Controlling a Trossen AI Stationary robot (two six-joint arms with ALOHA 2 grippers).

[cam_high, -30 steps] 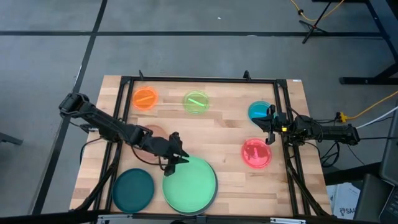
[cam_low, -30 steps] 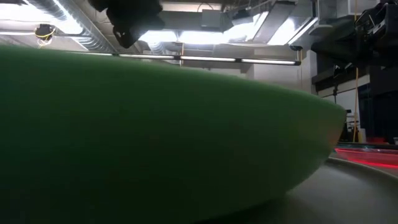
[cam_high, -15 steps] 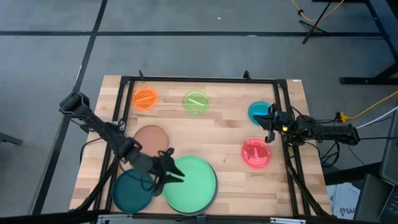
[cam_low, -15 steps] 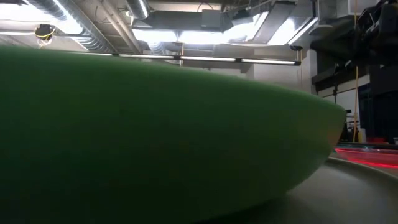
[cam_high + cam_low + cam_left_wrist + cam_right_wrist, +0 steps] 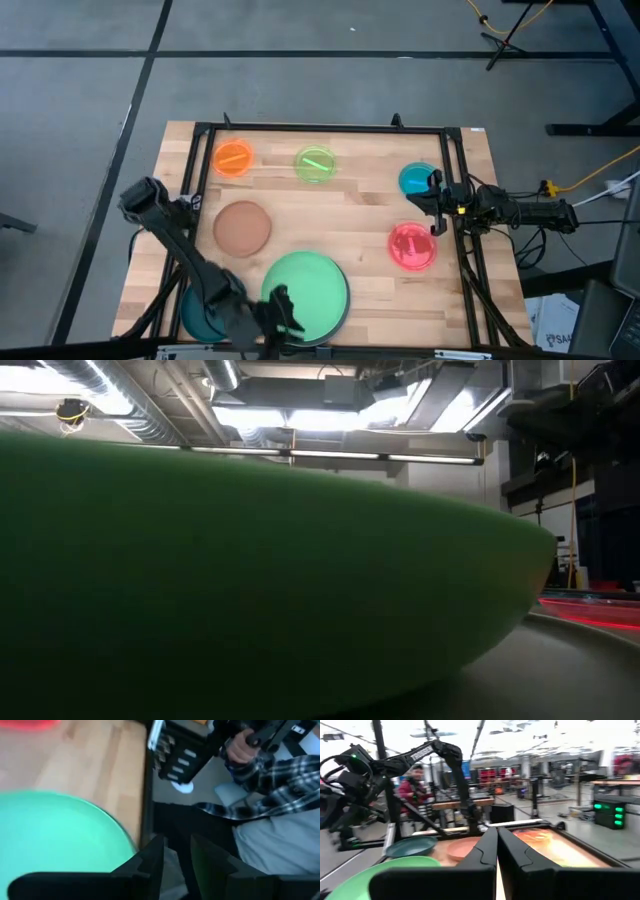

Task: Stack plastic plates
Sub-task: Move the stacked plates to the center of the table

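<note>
My low view is almost wholly blocked by the large light green plate (image 5: 250,580), and the grey plate beneath it shows only as a dark rim (image 5: 346,310) from above. The green plate lies flat at the table's (image 5: 350,215) near edge, with the dark teal plate (image 5: 192,315) just beside it, partly hidden under the left arm. My left gripper (image 5: 285,312) hangs over the green plate's near-left rim with fingers slightly apart and empty; my right gripper (image 5: 432,200) waits between the blue plate (image 5: 414,179) and pink-red plate (image 5: 411,246), fingers together.

Plastic plates (image 5: 306,291) scattered flat on table (green largest).
</note>
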